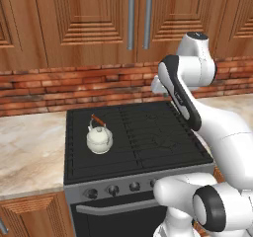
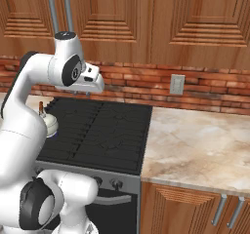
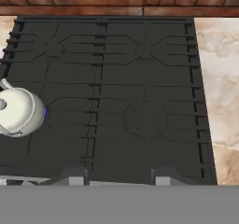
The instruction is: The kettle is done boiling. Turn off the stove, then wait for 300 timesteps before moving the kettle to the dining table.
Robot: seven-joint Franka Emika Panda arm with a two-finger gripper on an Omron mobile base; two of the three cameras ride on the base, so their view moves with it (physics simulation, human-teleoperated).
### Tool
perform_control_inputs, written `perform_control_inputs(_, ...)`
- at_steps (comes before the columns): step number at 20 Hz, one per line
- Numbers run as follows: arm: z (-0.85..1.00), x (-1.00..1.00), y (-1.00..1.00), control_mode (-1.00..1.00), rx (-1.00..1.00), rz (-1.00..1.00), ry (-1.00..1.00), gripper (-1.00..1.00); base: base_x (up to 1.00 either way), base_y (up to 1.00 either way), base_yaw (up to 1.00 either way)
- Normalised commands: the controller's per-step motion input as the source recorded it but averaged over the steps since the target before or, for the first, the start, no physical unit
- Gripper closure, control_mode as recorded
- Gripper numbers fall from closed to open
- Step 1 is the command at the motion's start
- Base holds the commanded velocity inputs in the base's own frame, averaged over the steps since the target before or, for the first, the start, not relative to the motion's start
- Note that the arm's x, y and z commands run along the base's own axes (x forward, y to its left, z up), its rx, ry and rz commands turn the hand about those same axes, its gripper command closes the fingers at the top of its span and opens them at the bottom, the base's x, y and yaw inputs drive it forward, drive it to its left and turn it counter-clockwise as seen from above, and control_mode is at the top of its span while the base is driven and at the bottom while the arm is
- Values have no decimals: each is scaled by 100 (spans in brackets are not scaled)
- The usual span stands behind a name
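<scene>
While the gripper [image 3: 116,177] hangs high over the stove [image 3: 140,78], its 2 fingertips stand apart, holding nothing. The kettle [image 3: 18,112] sits down to its left on a burner showing blue at its base, so the knobs come first.

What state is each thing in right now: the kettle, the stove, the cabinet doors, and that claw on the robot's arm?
kettle: upright on the stove's front left burner, handle raised, untouched.
stove: a bit of blue shows under the kettle in the hand view, so that burner looks lit; oven door shut.
upper cabinets: doors shut.
gripper: partly open, empty, high above the grates.
</scene>
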Motion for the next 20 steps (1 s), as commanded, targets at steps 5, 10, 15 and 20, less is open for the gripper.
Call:
perform_control_inputs(5,0,-3,15,-100,0,0,0,-100,0,0,0)
perform_control_inputs(10,0,-9,32,-100,-7,2,0,-100,0,0,0)
perform_control_inputs(15,0,-10,37,-100,-14,4,-2,-100,0,0,0)
perform_control_inputs(20,0,-26,39,-100,-23,5,-10,-100,0,0,0)
